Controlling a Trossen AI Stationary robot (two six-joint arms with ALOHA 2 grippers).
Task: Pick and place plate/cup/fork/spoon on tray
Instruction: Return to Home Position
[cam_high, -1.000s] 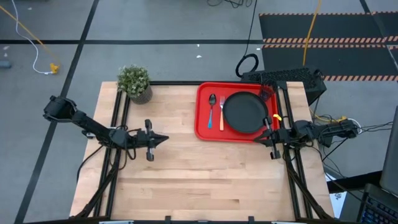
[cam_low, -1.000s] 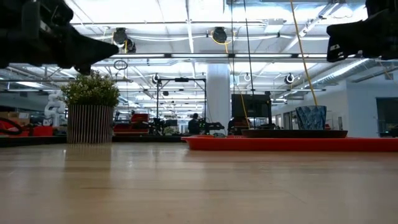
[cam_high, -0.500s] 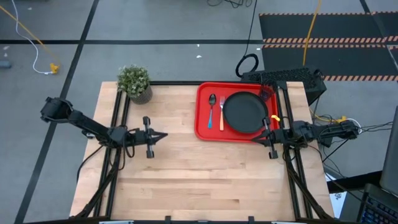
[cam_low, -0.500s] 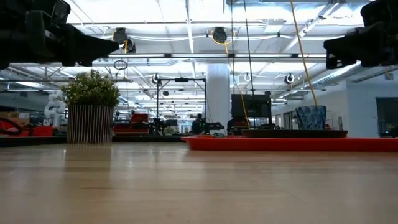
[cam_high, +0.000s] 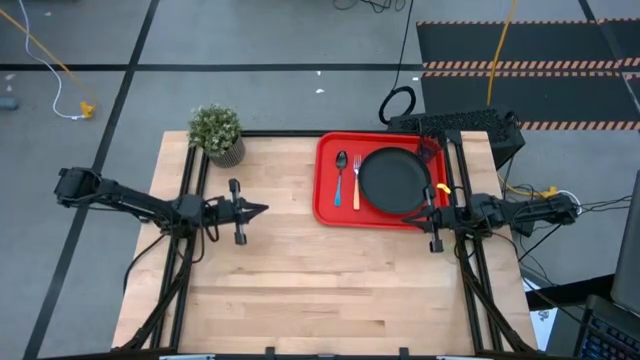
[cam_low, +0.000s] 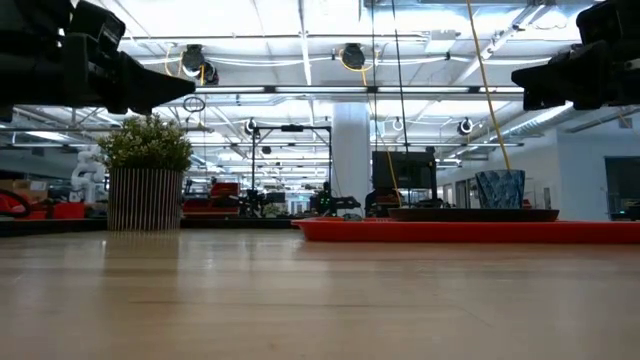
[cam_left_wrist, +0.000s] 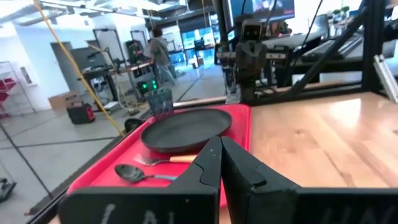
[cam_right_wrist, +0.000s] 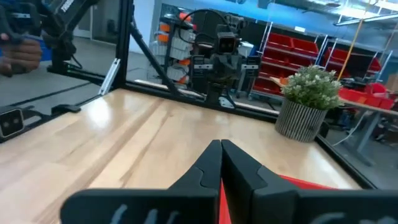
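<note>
Since a second ago the left gripper (cam_high: 262, 209) has drawn back, fingers together — right gripper (cam_high: 407, 216) likewise pressed together, empty. Beyond them, plate (cam_high: 391, 180), fork (cam_high: 356, 181), spoon (cam_high: 342, 166) and cup (cam_left_wrist: 160, 101) sit on the tray (cam_high: 327, 207) — apparently finished.

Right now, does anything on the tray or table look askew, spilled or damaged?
Nothing stands out. The plate, fork and spoon lie neatly on the red tray, the cup stands upright at its far corner.

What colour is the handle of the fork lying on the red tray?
Orange-tan, on the slim silver-tined fork beside the round black plate; the high view shows it best.
</note>
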